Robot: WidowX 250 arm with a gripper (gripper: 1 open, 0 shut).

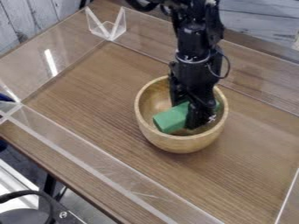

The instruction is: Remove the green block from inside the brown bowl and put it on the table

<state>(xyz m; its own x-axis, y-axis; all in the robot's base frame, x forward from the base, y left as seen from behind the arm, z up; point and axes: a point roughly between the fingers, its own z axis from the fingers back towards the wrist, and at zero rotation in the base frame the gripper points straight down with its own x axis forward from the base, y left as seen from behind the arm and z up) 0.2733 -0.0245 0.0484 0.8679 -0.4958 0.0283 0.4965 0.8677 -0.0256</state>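
The brown bowl stands on the table, right of the middle. My gripper points straight down into it, its black fingers closed on the right end of the green block. The block is tilted, its gripped end raised and its left end low near the bowl's inner wall. The fingertips are partly hidden behind the block and the bowl's rim.
Clear acrylic walls edge the tabletop on all sides. A clear acrylic bracket stands at the far edge. Bare wood lies to the left of and in front of the bowl.
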